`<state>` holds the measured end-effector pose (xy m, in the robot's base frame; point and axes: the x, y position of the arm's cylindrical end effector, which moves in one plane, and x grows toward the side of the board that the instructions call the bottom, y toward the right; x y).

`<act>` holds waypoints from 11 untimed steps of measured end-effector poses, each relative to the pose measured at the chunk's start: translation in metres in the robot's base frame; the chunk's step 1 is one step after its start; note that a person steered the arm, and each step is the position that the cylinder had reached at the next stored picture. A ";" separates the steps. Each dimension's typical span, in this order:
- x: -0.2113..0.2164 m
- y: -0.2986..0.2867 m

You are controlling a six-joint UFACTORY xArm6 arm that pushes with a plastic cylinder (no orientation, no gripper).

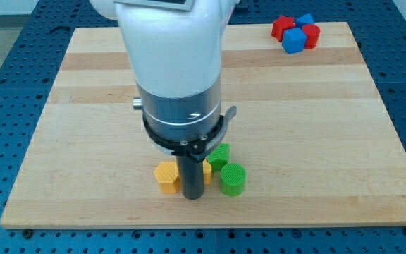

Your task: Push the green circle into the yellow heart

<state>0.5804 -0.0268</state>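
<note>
Pale wooden board [316, 141] on blue pegboard. No jaws on me, only a dark rod; my tip [192, 197] sits in front of the yellow ridged plastic heart [166, 176] and left of the green ridged circle [232, 178], near both. Circle lies right of heart, so I must get around it.

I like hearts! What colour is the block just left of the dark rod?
Yellow. The block sits at the view's left of my tip, seen in the camera view.
</note>
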 end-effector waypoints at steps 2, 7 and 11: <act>0.023 0.078; -0.034 0.061; -0.068 0.081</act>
